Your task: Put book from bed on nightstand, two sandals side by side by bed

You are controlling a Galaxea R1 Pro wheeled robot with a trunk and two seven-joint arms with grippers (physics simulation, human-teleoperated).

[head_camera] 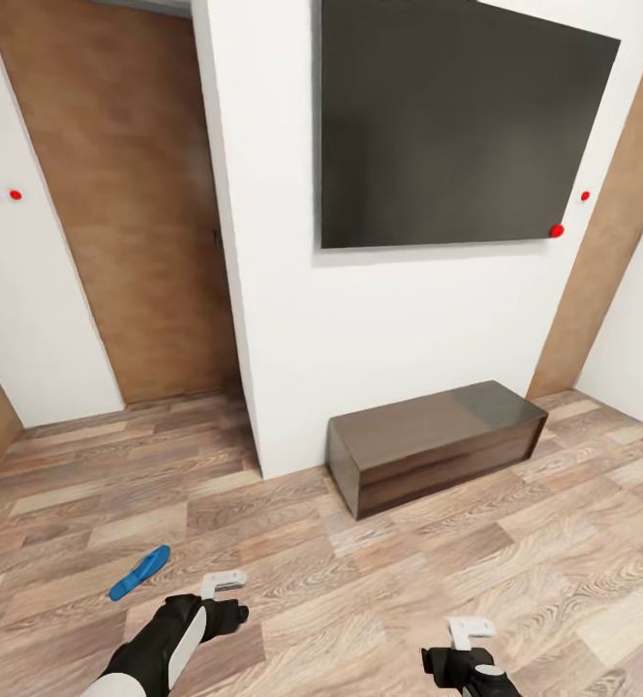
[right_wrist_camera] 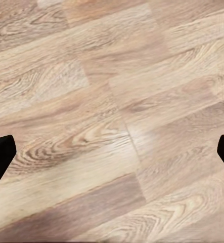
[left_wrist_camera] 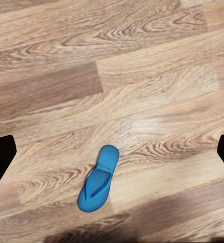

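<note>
One blue sandal (head_camera: 139,572) lies flat on the wood-plank floor (head_camera: 380,600), sole down, just ahead of and outward from the left gripper (head_camera: 224,582); in the left wrist view the same sandal (left_wrist_camera: 98,178) sits between the two dark finger edges at the sides of the frame, with bare floor all around it and nothing touching it. The left gripper hangs above the floor near the sandal, apart from it, its jaws spread wide and empty. The right gripper (head_camera: 470,629) is held low over bare planks well apart from the sandal, its jaws likewise wide and holding nothing. Farther out, a low dark brown cabinet (head_camera: 438,443) stands against the white wall under a large dark wall panel (head_camera: 457,126), and a brown door (head_camera: 128,213) stands to the left of the wall's corner. By my reading, the step in hand is turning and driving past this sandal with both arms held still: the left arm is not lined up over it for a pick. Picking it up would call for lowering the left gripper onto the thin sole and turning the wrist so the jaws close across its narrow width rather than along its length, low enough to catch so flat a thing without scraping the floor; after that it must be carried to the bedside
</note>
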